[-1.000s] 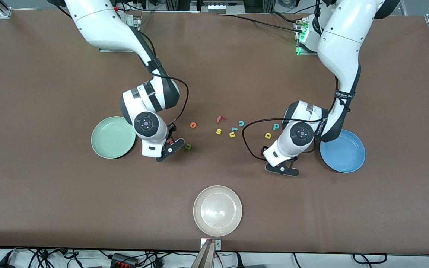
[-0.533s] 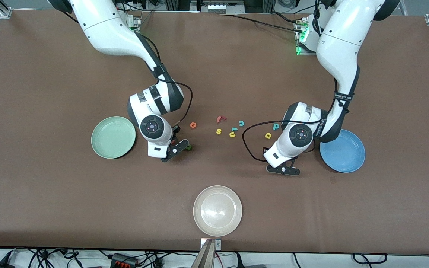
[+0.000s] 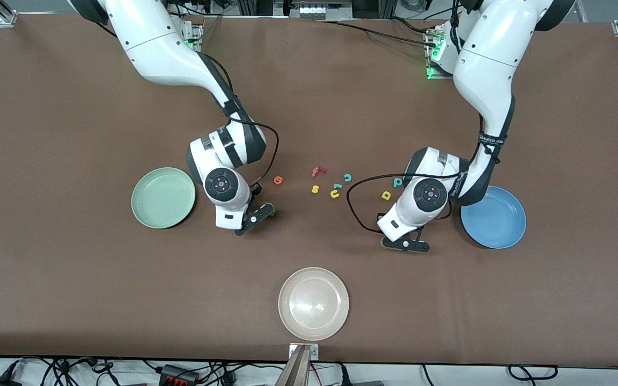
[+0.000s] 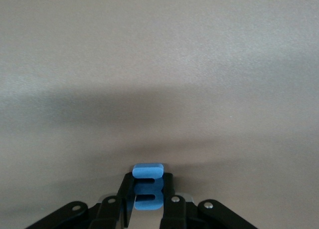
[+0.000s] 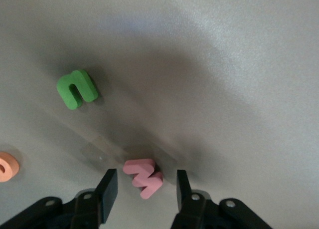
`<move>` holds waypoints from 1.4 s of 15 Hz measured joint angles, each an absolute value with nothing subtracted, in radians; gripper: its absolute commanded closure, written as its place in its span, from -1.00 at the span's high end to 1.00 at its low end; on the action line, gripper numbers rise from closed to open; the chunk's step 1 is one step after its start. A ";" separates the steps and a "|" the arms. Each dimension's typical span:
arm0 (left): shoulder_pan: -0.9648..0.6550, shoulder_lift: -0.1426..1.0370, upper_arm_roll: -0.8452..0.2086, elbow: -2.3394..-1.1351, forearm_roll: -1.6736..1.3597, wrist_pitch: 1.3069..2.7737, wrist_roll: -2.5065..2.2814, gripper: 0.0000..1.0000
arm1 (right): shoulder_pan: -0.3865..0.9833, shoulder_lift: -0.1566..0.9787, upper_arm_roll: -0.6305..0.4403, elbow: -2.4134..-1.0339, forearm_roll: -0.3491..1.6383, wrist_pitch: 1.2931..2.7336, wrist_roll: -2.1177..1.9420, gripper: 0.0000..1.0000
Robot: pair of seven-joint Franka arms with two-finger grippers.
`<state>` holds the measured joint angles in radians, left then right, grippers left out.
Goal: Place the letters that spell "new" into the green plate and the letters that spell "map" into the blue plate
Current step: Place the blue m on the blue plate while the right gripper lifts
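Letter m [image 4: 148, 192] sits between the left end effector [image 4: 148, 209] fingers; w [image 5: 143, 176] lies between the right end effector [image 5: 143, 189] fingers, n [image 5: 76, 89] nearby.

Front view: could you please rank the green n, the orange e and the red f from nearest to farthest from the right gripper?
1. Green n: right beside the right gripper, partly hidden by it.
2. Orange e: farther from the front camera than the n.
3. Red f: farthest, toward the left arm's end, among the middle cluster of letters.
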<state>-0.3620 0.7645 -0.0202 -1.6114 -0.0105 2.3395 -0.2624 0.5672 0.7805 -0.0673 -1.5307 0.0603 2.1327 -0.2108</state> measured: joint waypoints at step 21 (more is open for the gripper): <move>-0.239 0.635 0.190 -1.728 0.011 2.120 0.032 1.00 | 0.572 0.788 -0.070 -1.531 0.059 2.141 -0.286 -0.28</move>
<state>-0.2386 0.6353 0.1903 -1.7284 0.0114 2.1203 0.0323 0.5722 0.7881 -0.0701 -1.5311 0.0595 2.1407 -0.2859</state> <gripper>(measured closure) 0.458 0.577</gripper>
